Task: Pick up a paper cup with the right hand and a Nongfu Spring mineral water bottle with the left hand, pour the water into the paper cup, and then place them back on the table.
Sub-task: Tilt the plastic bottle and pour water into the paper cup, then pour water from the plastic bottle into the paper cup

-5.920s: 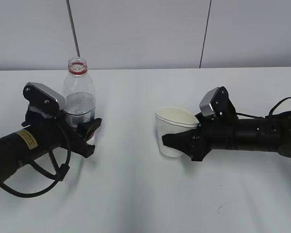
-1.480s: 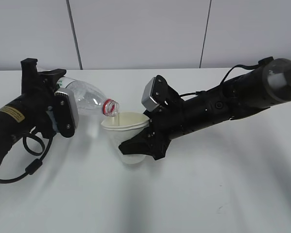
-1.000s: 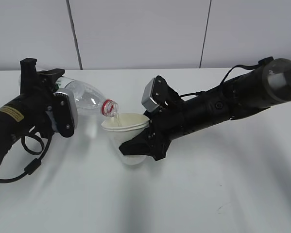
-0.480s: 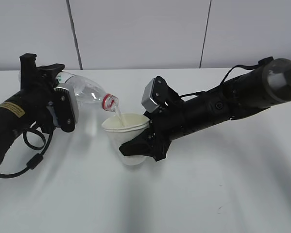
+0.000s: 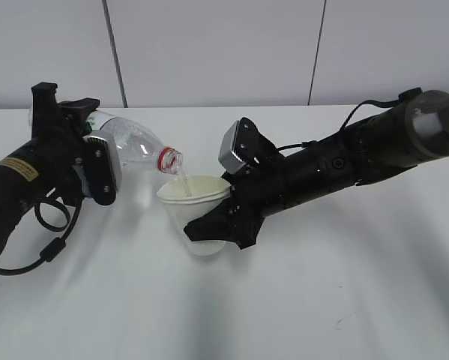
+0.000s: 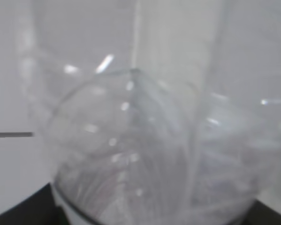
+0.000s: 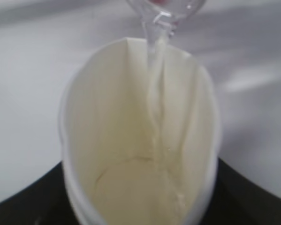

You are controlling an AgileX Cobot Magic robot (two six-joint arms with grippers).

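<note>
Bottle (image 5: 130, 146) in left gripper (image 5: 74, 150), clamped

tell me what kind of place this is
Probably a lab or test bench, not a kitchen: a bare white table, a plain panelled wall, and two robot arms pouring from a water bottle into a paper cup.

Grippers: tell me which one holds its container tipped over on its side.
The left hand: its bottle lies nearly horizontal, mouth over the paper cup, while the right hand holds that cup upright.

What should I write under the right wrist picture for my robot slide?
Water streams from the bottle mouth into the squeezed paper cup, pooling at the bottom.
</note>
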